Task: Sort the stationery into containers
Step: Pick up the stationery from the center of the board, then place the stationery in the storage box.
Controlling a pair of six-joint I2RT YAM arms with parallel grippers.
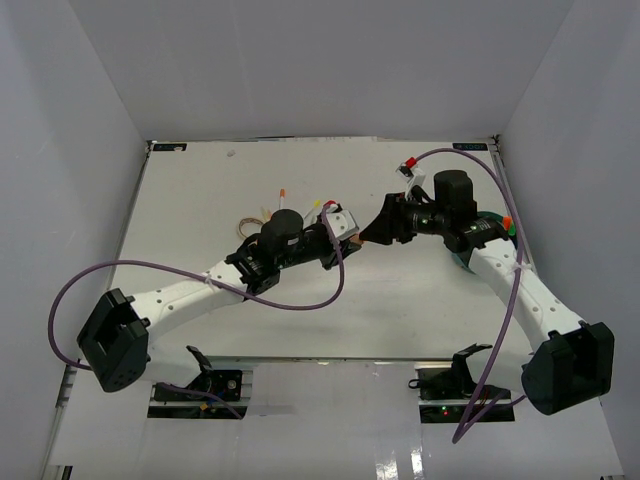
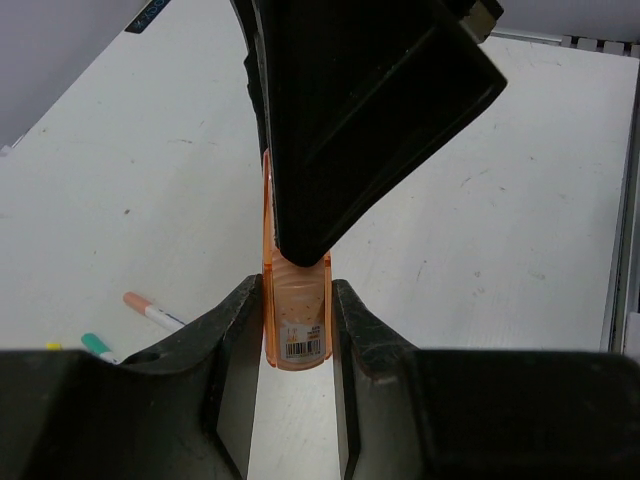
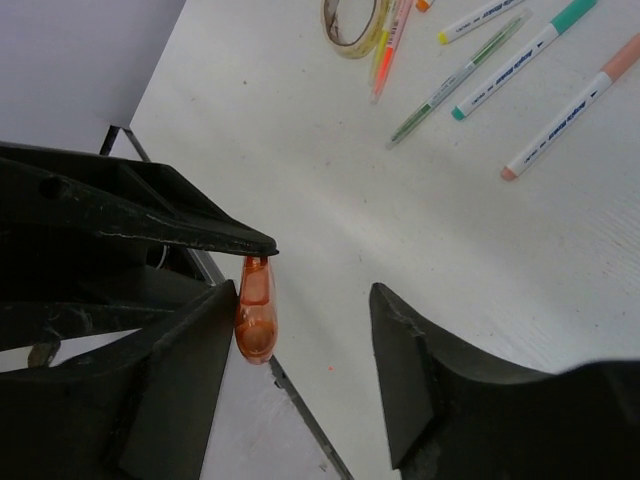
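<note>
Left gripper [image 2: 295, 292] clamped on a translucent orange plastic highlighter [image 2: 298, 335], held off the white table [image 1: 200, 200] mid-workspace, right gripper [image 3: 303, 295] jaws apart around its far end, not gripping; round teal plastic organiser cup [image 1: 492, 220] under right arm.

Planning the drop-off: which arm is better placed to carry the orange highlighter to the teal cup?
Right, probably. The teal cup stands close to the right gripper, far from the left gripper, which is shut on the orange highlighter. The right's open jaws flank its free end.
</note>
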